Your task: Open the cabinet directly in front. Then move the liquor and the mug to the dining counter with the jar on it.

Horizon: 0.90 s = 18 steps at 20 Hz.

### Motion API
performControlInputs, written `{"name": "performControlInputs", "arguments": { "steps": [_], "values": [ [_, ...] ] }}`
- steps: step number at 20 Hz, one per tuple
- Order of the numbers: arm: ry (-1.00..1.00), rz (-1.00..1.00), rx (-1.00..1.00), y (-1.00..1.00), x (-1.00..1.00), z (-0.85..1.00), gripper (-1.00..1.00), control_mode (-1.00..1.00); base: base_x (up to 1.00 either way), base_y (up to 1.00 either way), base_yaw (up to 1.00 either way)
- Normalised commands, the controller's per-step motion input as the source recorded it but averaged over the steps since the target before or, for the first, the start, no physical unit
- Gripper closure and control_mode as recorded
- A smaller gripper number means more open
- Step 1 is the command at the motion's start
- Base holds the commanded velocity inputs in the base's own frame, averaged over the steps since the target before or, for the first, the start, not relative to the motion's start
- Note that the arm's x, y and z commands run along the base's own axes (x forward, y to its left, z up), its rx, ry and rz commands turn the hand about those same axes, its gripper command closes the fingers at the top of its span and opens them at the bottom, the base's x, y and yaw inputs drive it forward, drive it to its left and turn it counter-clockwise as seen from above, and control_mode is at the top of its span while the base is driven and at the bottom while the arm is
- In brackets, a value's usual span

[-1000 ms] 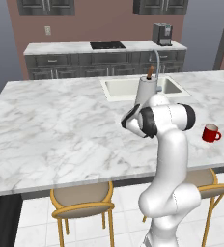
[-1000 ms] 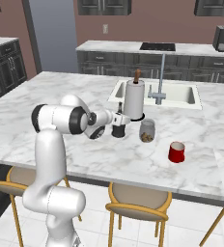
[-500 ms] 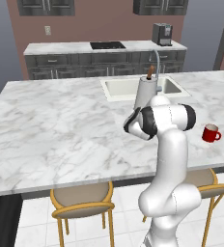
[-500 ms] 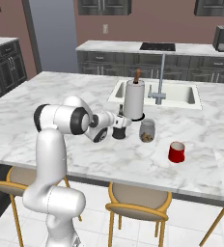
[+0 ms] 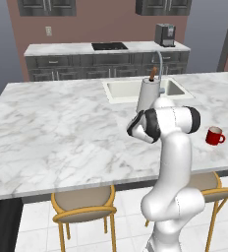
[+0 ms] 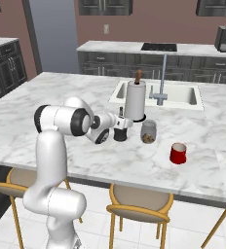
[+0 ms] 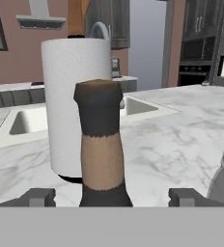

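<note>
The liquor (image 6: 120,131), a small dark bottle with a brownish neck, stands upright on the white marble dining counter (image 6: 61,97), just in front of the paper towel roll. My gripper (image 6: 118,124) is level with its neck, open, with one finger on each side. In the hand view the liquor (image 7: 102,144) rises between the fingertips (image 7: 41,197), with a clear gap on both sides. The glass jar (image 6: 148,131) stands just right of the bottle, and the red mug (image 6: 178,152) (image 5: 214,136) sits further right. I cannot tell which of the dark wall cabinets at the back is the cabinet.
A white paper towel roll (image 6: 135,99) stands close behind the bottle. Beyond it are the inset sink (image 6: 183,95) and faucet (image 6: 161,82). Yellow-legged stools (image 6: 139,206) line the near edge. Dark wall cabinets (image 5: 46,6) and a coffee machine (image 5: 165,34) are at the back.
The jaws have moved down, open, around the neck of the liquor, which stays standing on the counter. The arm has hardly moved.
</note>
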Motion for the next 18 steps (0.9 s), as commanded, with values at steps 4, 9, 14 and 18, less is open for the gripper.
{"name": "performControlInputs", "arguments": {
  "steps": [4, 9, 14, 18],
  "values": [
    [0.05, -0.02, 0.00, 0.22, 0.00, 0.85, -1.00, -1.00, 0.00, 0.00, 0.00],
    [0.16, 0.00, 0.00, 0.18, -0.05, 1.00, -1.00, -1.00, 0.00, 0.00, 0.00],
    [0.10, -0.01, 0.00, 0.02, -0.52, 1.00, -1.00, -1.00, 0.00, 0.00, 0.00],
    [0.04, 0.00, 0.00, 0.02, -0.99, 1.00, -1.00, -1.00, 0.00, 0.00, 0.00]
  ]
}}
